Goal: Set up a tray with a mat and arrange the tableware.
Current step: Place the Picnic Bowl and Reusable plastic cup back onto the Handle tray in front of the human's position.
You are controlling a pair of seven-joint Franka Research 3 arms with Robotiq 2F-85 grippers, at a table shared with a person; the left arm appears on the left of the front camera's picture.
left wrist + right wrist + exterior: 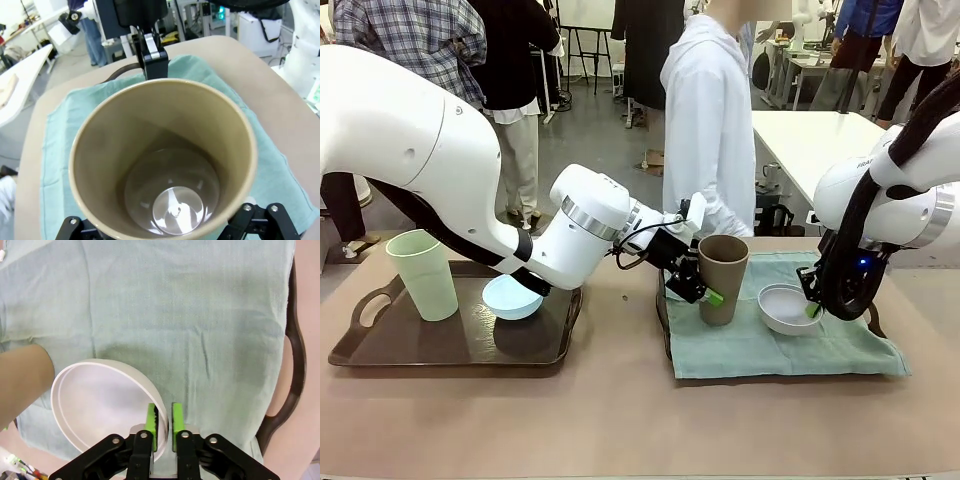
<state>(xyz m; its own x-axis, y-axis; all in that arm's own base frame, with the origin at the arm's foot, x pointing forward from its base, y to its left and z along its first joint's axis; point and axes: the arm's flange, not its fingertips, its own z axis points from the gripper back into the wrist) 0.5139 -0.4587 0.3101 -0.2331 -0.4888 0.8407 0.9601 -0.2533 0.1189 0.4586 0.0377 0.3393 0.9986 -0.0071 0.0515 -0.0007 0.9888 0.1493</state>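
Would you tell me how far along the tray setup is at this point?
Done: the mat covers the right-hand tray, with the brown tumbler and white bowl standing on it. In hand: the left tool flanks that tumbler; the right tool straddles the bowl's rim. Remaining: the pale green tumbler and light blue bowl sit on the other tray.

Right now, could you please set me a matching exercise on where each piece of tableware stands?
1 brown tumbler
2 pale green tumbler
3 white bowl
4 light blue bowl

A dark tray, partly hidden by left arm
B green mat, rim between right gripper fingers
C dark tray, left end
D green mat, between left gripper fingers

Pairs: 1-D, 2-C, 3-B, 4-A
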